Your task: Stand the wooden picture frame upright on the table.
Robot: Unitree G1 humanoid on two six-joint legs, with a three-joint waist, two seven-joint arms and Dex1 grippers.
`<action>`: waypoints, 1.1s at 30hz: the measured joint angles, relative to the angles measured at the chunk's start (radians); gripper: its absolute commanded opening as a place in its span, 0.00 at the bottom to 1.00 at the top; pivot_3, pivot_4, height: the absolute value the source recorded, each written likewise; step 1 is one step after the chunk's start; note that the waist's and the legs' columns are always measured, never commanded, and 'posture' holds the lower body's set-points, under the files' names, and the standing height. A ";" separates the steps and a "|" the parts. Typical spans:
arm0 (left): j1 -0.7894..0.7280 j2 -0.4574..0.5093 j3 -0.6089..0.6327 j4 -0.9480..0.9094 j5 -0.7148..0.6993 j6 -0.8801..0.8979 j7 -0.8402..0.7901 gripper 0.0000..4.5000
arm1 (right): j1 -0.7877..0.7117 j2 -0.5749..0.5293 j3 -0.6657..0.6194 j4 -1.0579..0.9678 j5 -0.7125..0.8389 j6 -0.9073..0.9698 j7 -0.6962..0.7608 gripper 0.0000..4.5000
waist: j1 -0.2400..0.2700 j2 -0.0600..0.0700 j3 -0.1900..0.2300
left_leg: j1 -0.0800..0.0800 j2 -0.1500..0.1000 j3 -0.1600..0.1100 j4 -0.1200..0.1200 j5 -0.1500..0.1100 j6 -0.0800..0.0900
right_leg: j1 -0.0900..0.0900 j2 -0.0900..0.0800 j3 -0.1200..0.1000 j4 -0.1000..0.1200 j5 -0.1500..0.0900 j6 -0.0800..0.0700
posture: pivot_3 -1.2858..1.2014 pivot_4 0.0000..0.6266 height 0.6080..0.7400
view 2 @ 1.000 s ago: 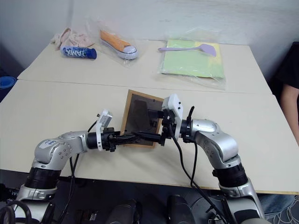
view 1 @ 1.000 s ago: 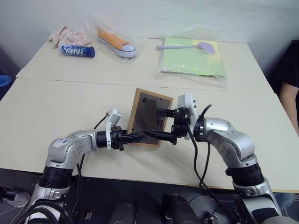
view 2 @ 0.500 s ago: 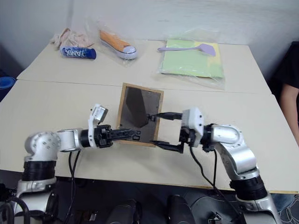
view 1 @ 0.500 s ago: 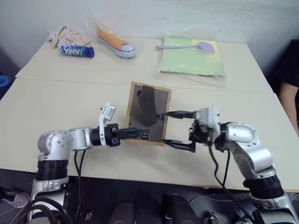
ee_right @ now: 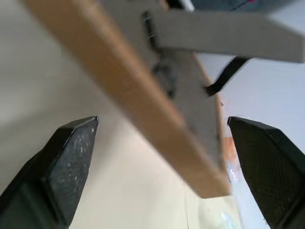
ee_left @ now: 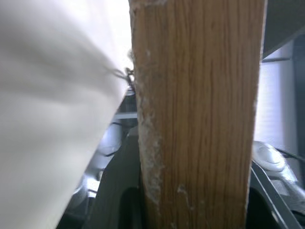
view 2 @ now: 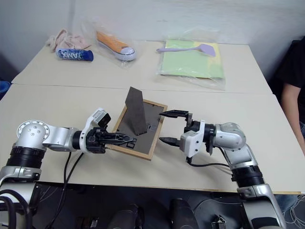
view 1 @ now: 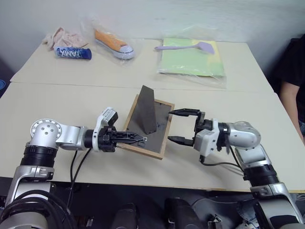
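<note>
The wooden picture frame [view 1: 153,128] hangs tilted just over the table [view 1: 57,107], its dark grey back facing up. Its fold-out stand [view 1: 147,110] sticks up from the back. My left gripper [view 1: 136,139] is shut on the frame's near left edge; the light-wood edge [ee_left: 198,114] looms close in the left wrist view. My right gripper [view 1: 181,126] stands open just off the frame's right edge, one finger above and one below, touching nothing. In the right wrist view the frame's edge [ee_right: 119,90] runs between the two black fingers [ee_right: 71,162].
At the table's back lie a pink cloth [view 1: 59,34], a blue tube [view 1: 71,52], a bagged orange shoe [view 1: 113,43], and a green-yellow packet [view 1: 190,57] with a purple spatula [view 1: 183,46]. A seam [view 1: 95,86] crosses the table. A person [view 1: 293,81] sits at the right edge.
My right gripper has drawn back to the right of the frame and rolled. The left wrist has rolled, laying the frame back flatter, so the stand now points up.
</note>
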 measured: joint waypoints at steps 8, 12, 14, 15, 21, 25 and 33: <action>-0.007 0.052 -0.094 0.001 -0.230 -0.036 0.146 0.27 | -0.045 0.045 0.015 0.120 -0.205 -0.136 -0.280 0.66 | -0.001 0.000 0.000 | 0.000 0.000 0.000 0.000 0.001 -0.001 | 0.000 0.000 0.000 0.002 0.000 0.000 | 0.52 0.24 1.00; 0.002 0.056 -0.096 -0.004 -0.260 -0.058 0.164 0.27 | -0.048 0.030 0.016 0.124 -0.266 -0.150 -0.359 0.40 | 0.000 0.000 0.000 | 0.000 0.000 0.000 0.000 0.001 -0.001 | 0.000 0.000 0.000 0.002 0.000 0.000 | 0.52 0.24 1.00; 0.014 0.050 -0.095 -0.016 -0.266 -0.078 0.176 0.27 | -0.052 0.022 0.019 0.134 -0.289 -0.160 -0.389 0.39 | 0.000 0.000 0.000 | 0.000 0.000 0.000 0.000 0.001 -0.001 | 0.000 0.000 0.000 0.002 0.000 0.000 | 0.52 0.24 1.00; 0.018 0.048 -0.089 -0.025 -0.266 -0.088 0.183 0.35 | -0.052 0.021 0.019 0.139 -0.294 -0.161 -0.402 0.39 | 0.000 0.000 0.000 | 0.000 0.000 0.000 0.000 0.001 -0.001 | 0.000 0.000 0.000 0.002 0.000 0.000 | 0.52 0.24 1.00; 0.052 0.050 0.006 -0.142 -0.283 -0.178 0.218 0.79 | -0.052 0.032 0.047 0.148 -0.283 -0.154 -0.451 0.29 | -0.007 0.000 0.000 | 0.000 0.000 0.000 0.000 0.001 -0.001 | 0.000 0.001 0.001 0.002 0.000 0.000 | 0.52 0.24 1.00; 0.120 0.132 0.079 -0.179 -0.277 -0.228 0.238 0.86 | -0.052 0.031 0.077 0.117 -0.249 -0.135 -0.448 0.29 | -0.014 0.000 0.000 | 0.001 0.001 0.000 0.000 0.002 -0.002 | 0.000 0.001 0.000 0.002 -0.001 -0.001 | 0.52 0.24 1.00; 0.332 0.270 0.264 -0.384 0.346 -0.641 -0.268 0.90 | 0.067 -0.010 0.074 -0.014 0.215 0.172 -0.276 0.29 | 0.004 0.002 0.001 | 0.001 0.000 -0.001 -0.002 0.001 -0.002 | 0.001 0.001 -0.001 -0.003 -0.001 -0.002 | 0.52 0.24 1.00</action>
